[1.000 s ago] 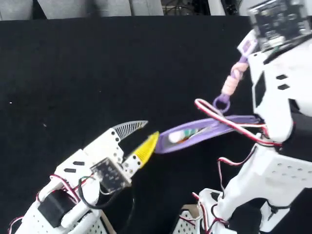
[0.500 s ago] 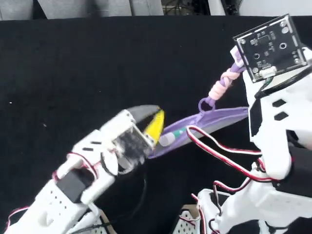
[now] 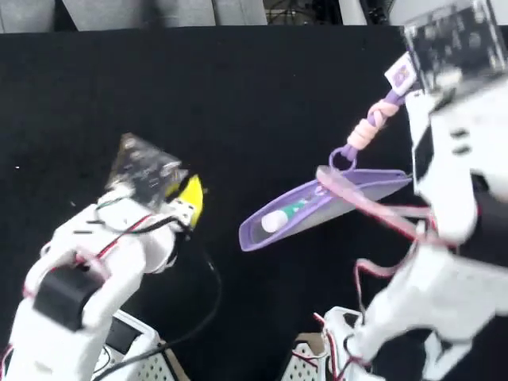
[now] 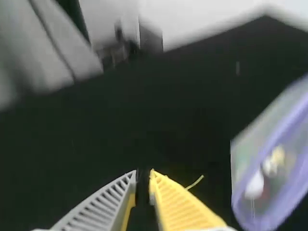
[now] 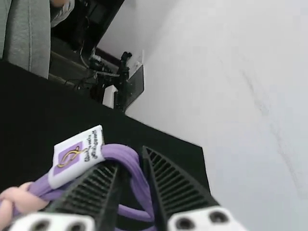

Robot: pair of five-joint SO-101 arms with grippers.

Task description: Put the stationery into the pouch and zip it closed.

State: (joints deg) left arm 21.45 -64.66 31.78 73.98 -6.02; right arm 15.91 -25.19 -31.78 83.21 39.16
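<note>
- The left end effector (image 4: 143, 177) sits over the left part of the black table (image 3: 238, 95). Its yellow and grey fingers are drawn almost together, and nothing shows between them. It is well apart from the pouch.
- The purple pouch (image 3: 309, 214) is right of centre, tilted, with its lower end toward the near left and its higher end toward the right arm. It seems to hang from its strap rather than lie flat. I cannot tell whether the low end touches the table.
- The pouch mouth gapes open along its upper edge. Inside lies the stationery (image 3: 279, 217), a white and green piece near the low end. Other pieces may be in there, but they are too unclear to name.
- A braided pink and purple strap (image 3: 369, 131) runs up and to the right from a ring on the pouch and ends in a small tag (image 5: 79, 154).
- The right end effector (image 5: 130, 161) is at the far right, clamped on the purple loop of the strap just beside the tag, and so carries the pouch.
- Progress, as I judge it: the filling part looks done or nearly so, since no loose stationery lies on the table.
- The zip is not yet closed. That is likely to need one end effector steadying the pouch while the other takes the zip pull, which I cannot make out.
</note>
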